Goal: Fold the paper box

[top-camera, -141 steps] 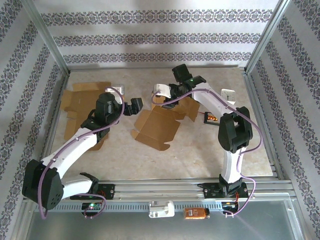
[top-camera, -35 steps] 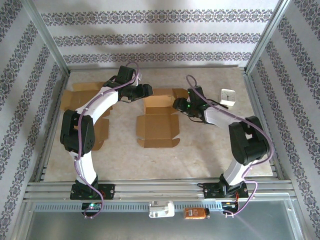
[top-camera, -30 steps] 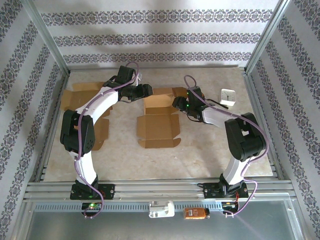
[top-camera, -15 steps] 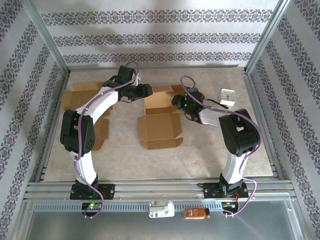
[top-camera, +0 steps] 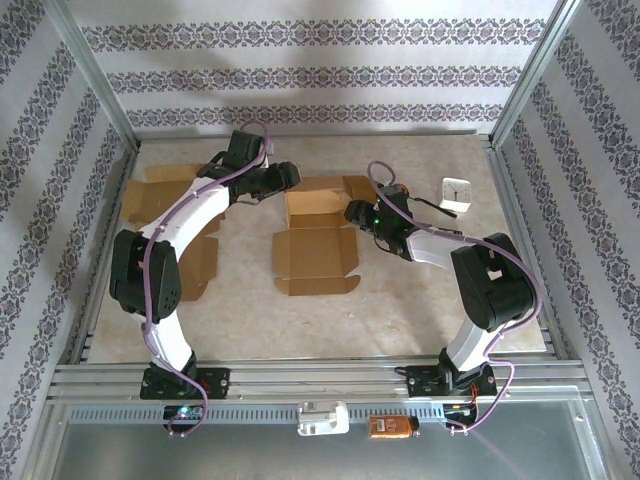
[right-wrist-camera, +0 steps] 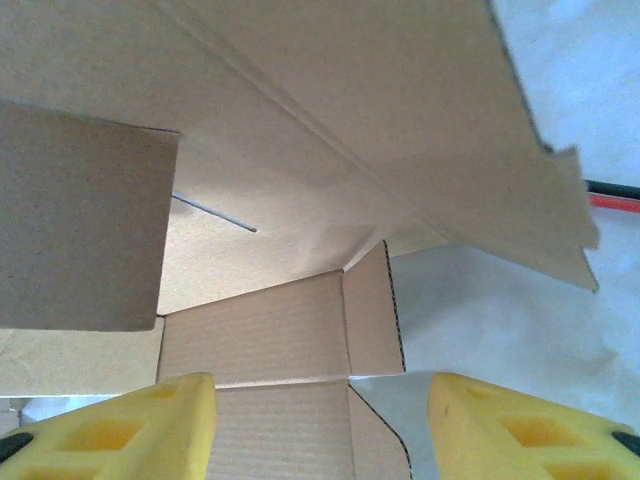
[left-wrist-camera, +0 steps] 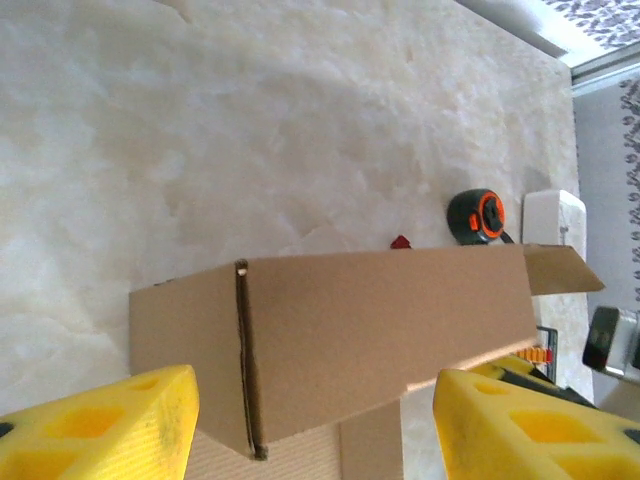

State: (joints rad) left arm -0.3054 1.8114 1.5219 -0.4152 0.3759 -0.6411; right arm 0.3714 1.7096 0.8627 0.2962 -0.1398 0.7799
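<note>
The brown paper box (top-camera: 314,252) lies opened out on the table's middle, its side flaps flat and its far panel (top-camera: 315,205) standing up. My left gripper (top-camera: 290,177) hovers at that panel's far left corner, open. In the left wrist view the raised panel (left-wrist-camera: 380,325) spans the gap between the yellow fingers (left-wrist-camera: 100,430) without being pinched; the left gripper (left-wrist-camera: 318,435) is open. My right gripper (top-camera: 351,212) sits at the panel's right end, open. The right wrist view looks into the box's inside (right-wrist-camera: 260,330), with the right gripper (right-wrist-camera: 320,430) wide and empty.
Flat cardboard blanks (top-camera: 160,200) lie stacked at the left, under the left arm. A small white clock (top-camera: 455,190) stands at the back right. A black-and-orange tape measure (left-wrist-camera: 473,213) and a white block (left-wrist-camera: 553,215) lie beyond the box.
The right gripper has slid a little nearer along the panel's right end. The left arm's elbow has swung inward while its gripper moved to the panel. The box shifted slightly left.
</note>
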